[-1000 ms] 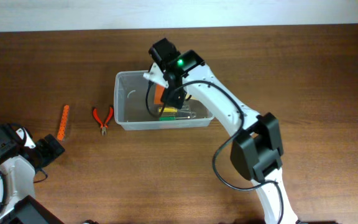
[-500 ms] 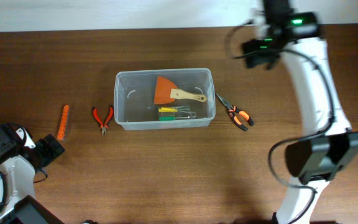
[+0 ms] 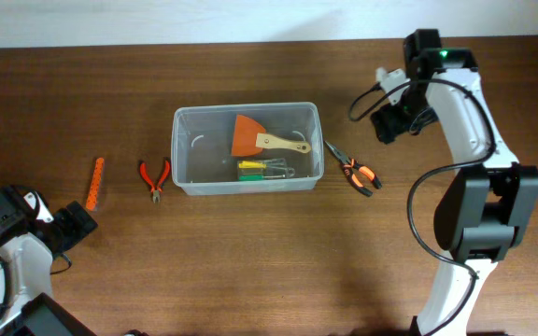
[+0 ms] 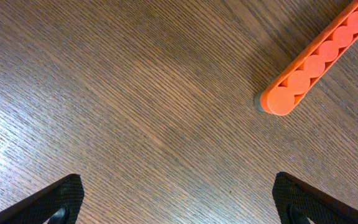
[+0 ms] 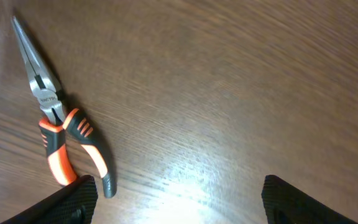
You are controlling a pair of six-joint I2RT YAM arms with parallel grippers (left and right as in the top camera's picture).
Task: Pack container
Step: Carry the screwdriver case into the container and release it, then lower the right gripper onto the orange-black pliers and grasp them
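The clear plastic container (image 3: 183,149) stands mid-table and holds an orange scraper with a wooden handle (image 3: 248,138) and a small case of coloured screwdrivers (image 3: 261,169). Orange-and-black long-nose pliers (image 3: 353,171) lie just right of it and also show in the right wrist view (image 5: 61,124). My right gripper (image 3: 388,124) is open and empty above the table, right of the pliers. Red pliers (image 3: 154,177) and an orange bit holder (image 3: 96,181) lie left of the container. My left gripper (image 3: 73,224) is open and empty, near the bit holder's end (image 4: 319,56).
The wooden table's far edge (image 3: 269,39) meets a white wall behind the container. The right arm's links (image 3: 470,112) reach over the table's right side.
My right arm has left the container, leaving the scraper inside it. It swung to the far right, then came down a little toward the orange-and-black pliers. The left arm has not moved.
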